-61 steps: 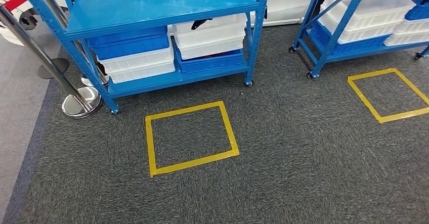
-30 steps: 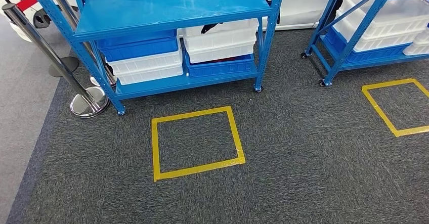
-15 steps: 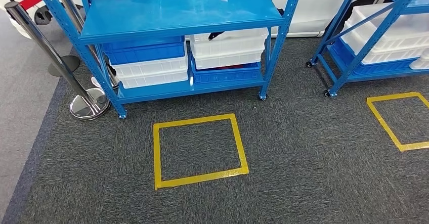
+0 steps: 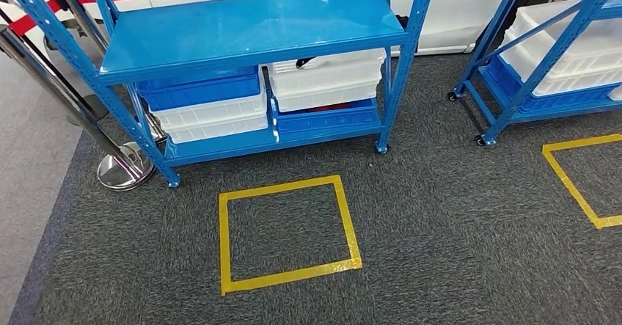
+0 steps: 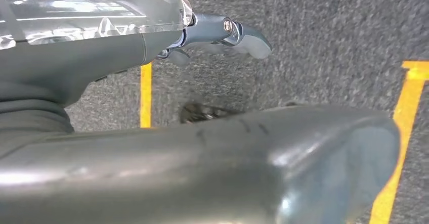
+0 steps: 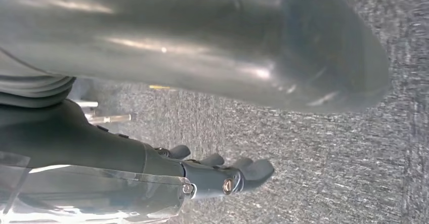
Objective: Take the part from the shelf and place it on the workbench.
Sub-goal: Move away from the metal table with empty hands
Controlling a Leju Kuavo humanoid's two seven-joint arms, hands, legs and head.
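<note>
In the head view a blue metal shelf stands ahead of me on the dark carpet. Its lower board carries stacked white and blue bins. A small dark part peeks over the rim of the upper white bin under the top board. My left hand hangs over the carpet with its fingers stretched out, holding nothing. My right hand hangs the same way, fingers apart and holding nothing.
A yellow tape square marks the carpet just in front of the shelf. A second blue shelf with bins stands at the right, with another tape square before it. Chrome barrier posts stand at the left by the carpet's edge.
The whole picture has shifted: the camera has moved, and the shelf and tape square now sit lower. Nothing on the shelf has moved.
</note>
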